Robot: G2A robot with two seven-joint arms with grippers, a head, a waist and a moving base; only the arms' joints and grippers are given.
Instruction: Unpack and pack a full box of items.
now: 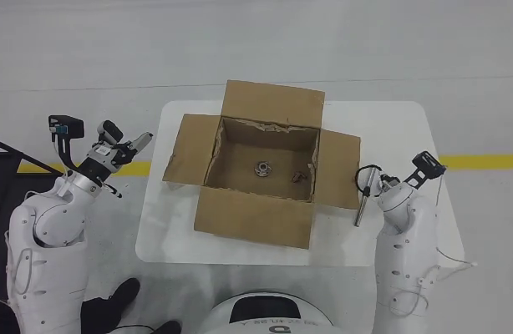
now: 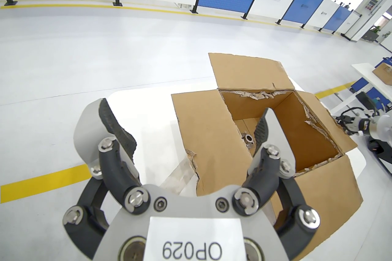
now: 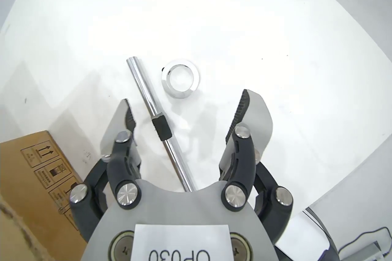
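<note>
Right up close, the right gripper (image 3: 186, 98) hangs low over the bench (image 3: 245, 14), fingers (image 3: 242, 109) spread wide and holding nothing. Over on the other side, the left gripper (image 2: 185, 109) is just as bare, fingers (image 2: 116, 127) wide apart. It sits off the bench's left edge, above the floor (image 2: 92, 45), and points toward the box.

Now the big one: the cardboard box (image 1: 255, 219) stands in the middle of the white bench, open at the top. All four flaps (image 1: 186, 150) are folded outward, and the rim is ragged and torn where they bend.

To the right of the box, just beside its right flap, a shiny metal rod (image 3: 147, 91) lies flat on the bench. A black band (image 3: 160, 127) wraps it partway along. The rod runs between the right gripper's spread fingers, and neither finger touches it.

Next to the rod, close but apart from it, a polished metal ring (image 3: 180, 78) lies flat on the bench.

Down inside the box, a small toothed metal part (image 1: 262, 169) rests on the bottom near the middle. To its right, nearer the right wall, there's a smaller piece (image 1: 298, 176), too small to make out.
</note>
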